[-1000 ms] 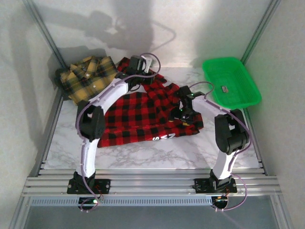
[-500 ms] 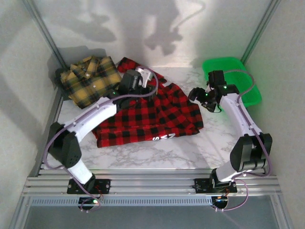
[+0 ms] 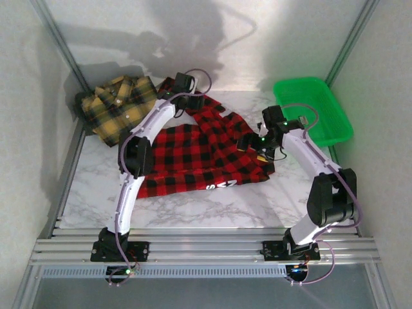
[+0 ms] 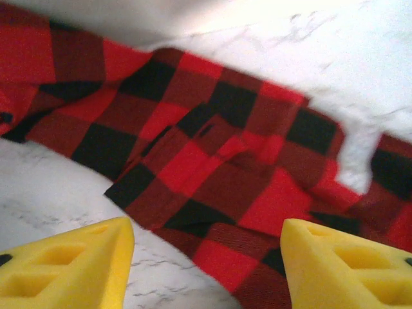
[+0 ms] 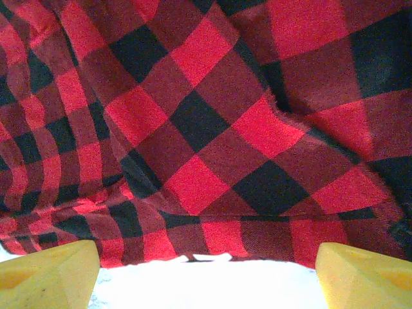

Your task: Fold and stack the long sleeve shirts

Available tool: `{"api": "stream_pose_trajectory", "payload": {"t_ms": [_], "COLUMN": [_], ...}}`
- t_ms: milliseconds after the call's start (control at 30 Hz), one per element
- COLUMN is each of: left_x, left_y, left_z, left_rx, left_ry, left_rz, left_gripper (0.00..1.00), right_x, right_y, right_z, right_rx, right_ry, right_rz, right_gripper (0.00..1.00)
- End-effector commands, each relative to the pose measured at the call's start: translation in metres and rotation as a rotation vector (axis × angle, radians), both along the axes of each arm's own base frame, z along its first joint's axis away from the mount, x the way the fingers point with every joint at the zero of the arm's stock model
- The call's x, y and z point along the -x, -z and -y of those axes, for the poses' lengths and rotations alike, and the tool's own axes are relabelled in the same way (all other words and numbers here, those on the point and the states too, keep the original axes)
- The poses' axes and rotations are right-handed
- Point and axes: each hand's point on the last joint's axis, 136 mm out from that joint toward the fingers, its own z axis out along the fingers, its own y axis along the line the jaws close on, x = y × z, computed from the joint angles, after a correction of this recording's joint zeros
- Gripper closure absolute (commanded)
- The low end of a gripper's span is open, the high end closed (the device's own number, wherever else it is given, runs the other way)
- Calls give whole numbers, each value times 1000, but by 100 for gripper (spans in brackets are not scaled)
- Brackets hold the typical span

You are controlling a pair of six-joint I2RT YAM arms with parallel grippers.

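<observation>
Yellow shirt [image 3: 116, 106] lies folded at the far left of the red shirt [image 3: 193, 158], which sprawls across the tabletop [image 3: 212, 209]. Left pincer [image 4: 206, 244] hangs released over the red shirt's far edge. Right pincer [image 5: 207, 257], also released, hangs over its right edge. Tray [image 3: 313, 109] sits right of it.

white lettering [image 3: 219, 185] on red shirt [image 3: 193, 151], illegible

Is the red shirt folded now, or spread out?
Spread out: the red shirt lies wide and rumpled on the table.

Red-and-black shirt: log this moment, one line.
red-and-black shirt spread | left gripper open above it | right gripper open above it | yellow-and-black shirt far left
</observation>
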Motion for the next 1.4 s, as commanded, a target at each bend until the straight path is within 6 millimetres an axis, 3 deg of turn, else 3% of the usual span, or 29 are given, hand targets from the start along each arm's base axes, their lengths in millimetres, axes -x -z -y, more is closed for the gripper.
{"api": "stream_pose_trajectory", "payload": {"t_ms": [0,167,400,567,833,867,1067,1167,1367], "left_x": [-15,-37,-47,-49,-48,-46,-42,-48,-57], "left_y": [-4,19,39,55,82,86,96,74,-2], "left_z": [-9,-13,-7,-3,-9,-7,-2,-9,-6], "left_rx": [-28,33,78,93,46,43,133,159,230], "left_ry": [0,-26,-21,-16,-29,-24,-1,-33,-40], "left_rz": [55,67,76,65,34,26,-21,12,154], "left_gripper": [35,31,24,24,25,28,71,83,83], "right_x": [12,16,22,28,33,33,29,28,28], "right_y": [17,29,46,57,57,57,53,51,61], "right_z": [-12,-18,-27,-33,-36,-37,-42,-45,-46], "right_rx": [-11,13,29,26,26,24,9,0,1], "right_ry": [-62,-109,-131,-134,-146,-145,-149,-150,-141], "right_rz": [-66,-102,-147,-175,-179,-181,-172,-165,-177], "right_gripper": [13,13,14,16,16,16,17,17,18]}}
